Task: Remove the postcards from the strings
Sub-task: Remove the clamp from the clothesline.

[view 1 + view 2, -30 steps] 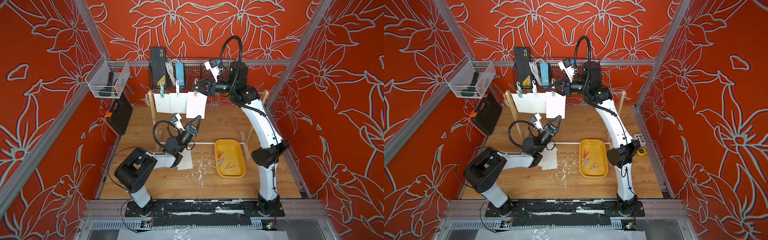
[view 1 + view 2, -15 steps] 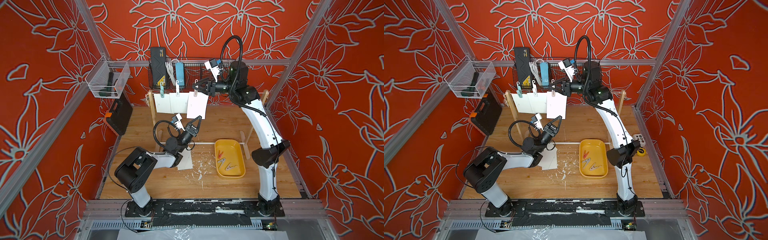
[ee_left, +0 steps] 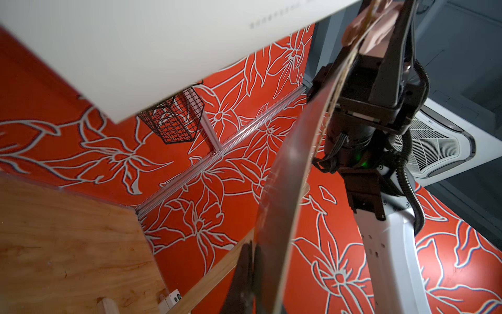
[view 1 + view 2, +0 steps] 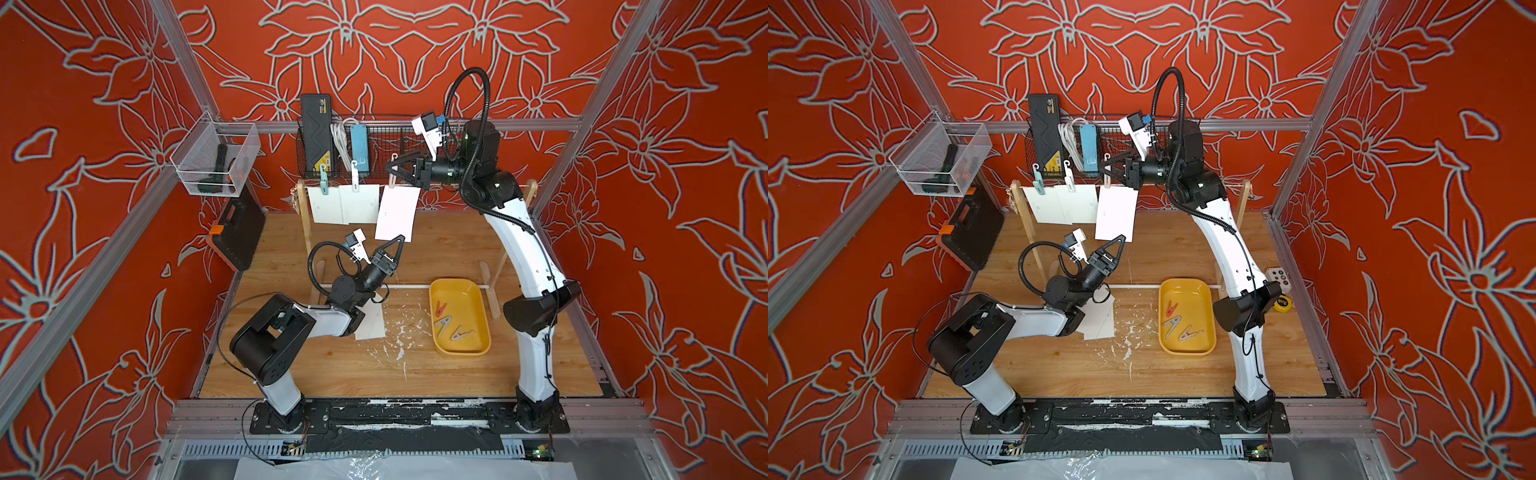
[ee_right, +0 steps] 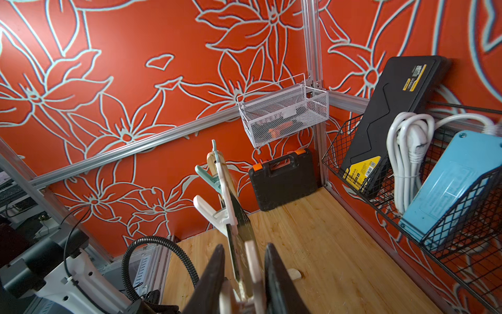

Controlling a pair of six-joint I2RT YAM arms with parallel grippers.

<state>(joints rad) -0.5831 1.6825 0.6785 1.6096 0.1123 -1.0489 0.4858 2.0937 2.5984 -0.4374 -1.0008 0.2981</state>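
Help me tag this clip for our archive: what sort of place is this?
Probably a lab robot cell: an aluminium frame hung with red floral panels, the left arm and right arm bolted to a base plate, and a ceiling air vent overhead.

wooden table (image 4: 415,374) — yellow tray (image 4: 485,320) and loose postcards (image 4: 374,323) lie on it

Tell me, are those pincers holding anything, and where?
Left pincer pinches the hanging postcard by its bottom edge; right pincer squeezes the peg atop it.
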